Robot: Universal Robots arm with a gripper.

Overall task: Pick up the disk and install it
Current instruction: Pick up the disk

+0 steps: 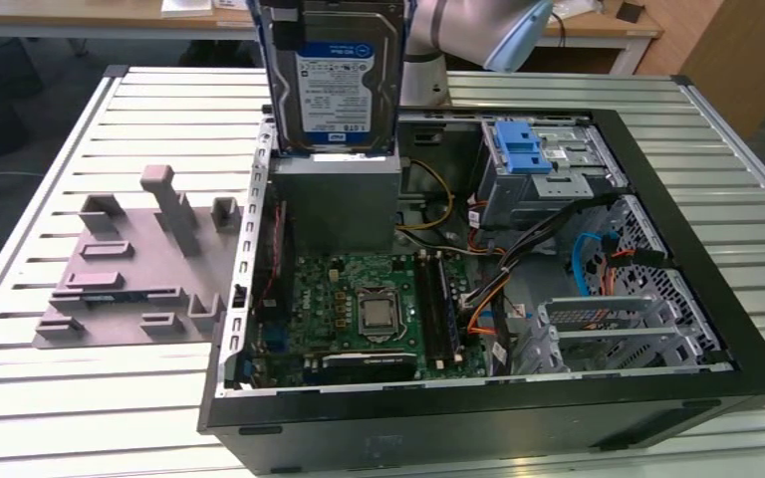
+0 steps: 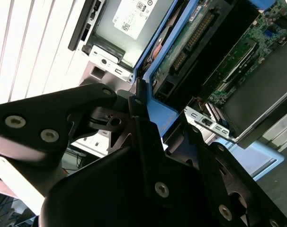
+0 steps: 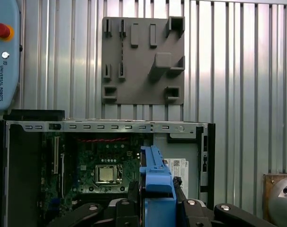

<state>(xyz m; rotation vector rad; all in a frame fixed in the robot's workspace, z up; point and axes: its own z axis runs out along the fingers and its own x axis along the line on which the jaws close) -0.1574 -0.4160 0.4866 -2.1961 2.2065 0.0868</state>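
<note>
The gripper (image 3: 156, 190) is clamped on the disk (image 1: 343, 85), held upright over the grey box (image 1: 336, 204) at the far end of the open computer case (image 1: 701, 249).

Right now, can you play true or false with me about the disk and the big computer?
1. The disk stands upright over the open computer case. True.
2. The disk lies flat on the grey holder plate. False: the jaws clamp its blue frame and hold it upright.
3. The case has its side cover on. False: it is open, and the green board shows.
4. The grey holder plate sits on the slatted table beside the case. True.
</note>
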